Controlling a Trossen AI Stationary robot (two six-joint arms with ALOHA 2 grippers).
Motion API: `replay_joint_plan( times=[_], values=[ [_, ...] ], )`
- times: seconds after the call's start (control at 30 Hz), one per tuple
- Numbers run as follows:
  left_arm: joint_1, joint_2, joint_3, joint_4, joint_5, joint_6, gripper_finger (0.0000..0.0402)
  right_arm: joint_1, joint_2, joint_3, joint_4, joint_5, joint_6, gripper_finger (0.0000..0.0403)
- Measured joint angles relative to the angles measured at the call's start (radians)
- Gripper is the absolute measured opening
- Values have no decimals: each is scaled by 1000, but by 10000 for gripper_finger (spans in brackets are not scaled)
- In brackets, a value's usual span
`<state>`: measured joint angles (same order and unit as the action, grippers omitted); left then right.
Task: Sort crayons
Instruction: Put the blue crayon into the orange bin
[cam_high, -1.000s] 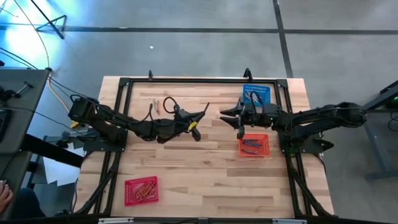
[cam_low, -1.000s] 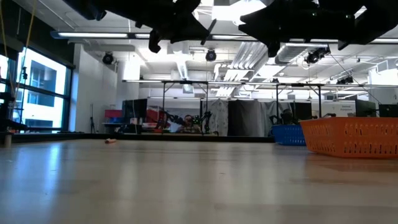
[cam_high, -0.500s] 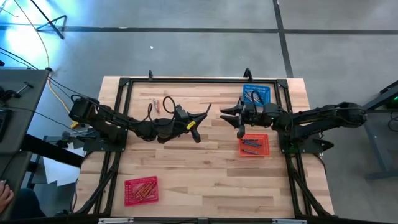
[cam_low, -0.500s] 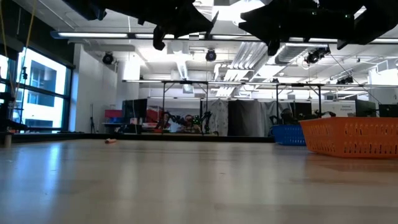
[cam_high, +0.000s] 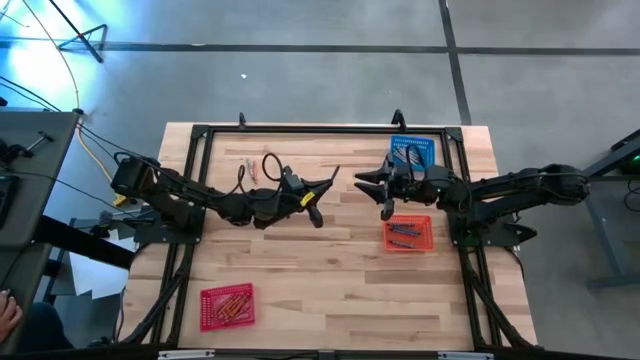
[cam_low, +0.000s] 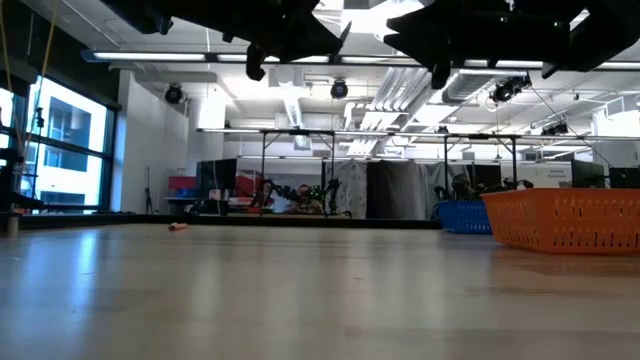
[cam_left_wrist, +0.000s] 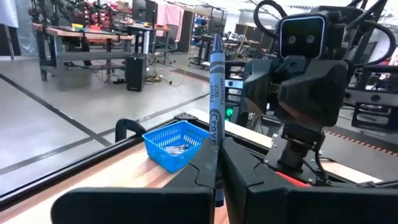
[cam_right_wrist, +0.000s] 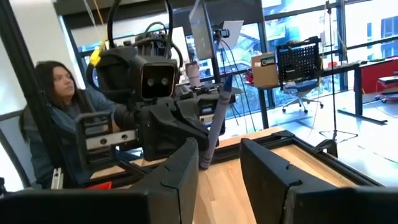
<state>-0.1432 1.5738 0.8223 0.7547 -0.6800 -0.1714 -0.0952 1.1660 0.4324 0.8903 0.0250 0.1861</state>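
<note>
**Two arms meet mid-surface over a single blue crayon**

The wooden surface carries three baskets: a blue basket at the far right, an orange basket just nearer, and a red basket at the near left corner, each holding sorted sticks. Above the middle, the left tool is clamped shut on one grey-blue crayon, which stands upright out of its closed fingers, long axis running crosswise to the fingers. The right tool faces it from just beside, its fingers parted with nothing between them, the crayon lying straight ahead of the gap. The blue basket sits nearer the right arm, so a handover looks the likely next move. A few loose crayons lie on the far left of the surface; their colours are hard to make out. A person sits beyond the surface.
</note>
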Motion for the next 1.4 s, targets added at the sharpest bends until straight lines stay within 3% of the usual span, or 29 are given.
replay_joint_plan(
  times=[0.23, 0.5, 1.0, 1.13, 1.3, 1.4],
  values=[
    [0, 0, 0, 1, 75, 3, 0, 24, 64, 81, -31, -1, -2, 115],
    [-14, 0, 0, -1, 73, 20, 0, 39, 153, 198, -150, -5, -56, 115],
    [-35, 0, 0, -2, 74, 36, 0, 36, 184, 290, -248, -7, -82, 112],
    [-34, 1, 0, -3, 74, 35, 0, 36, 184, 294, -271, -8, -81, 92],
    [-33, 1, 0, -6, 69, 38, 0, 37, 184, 294, -272, -12, -80, 21],
    [-33, 1, 0, -6, 67, 38, 0, 37, 184, 294, -272, -11, -80, 14]
  ],
)
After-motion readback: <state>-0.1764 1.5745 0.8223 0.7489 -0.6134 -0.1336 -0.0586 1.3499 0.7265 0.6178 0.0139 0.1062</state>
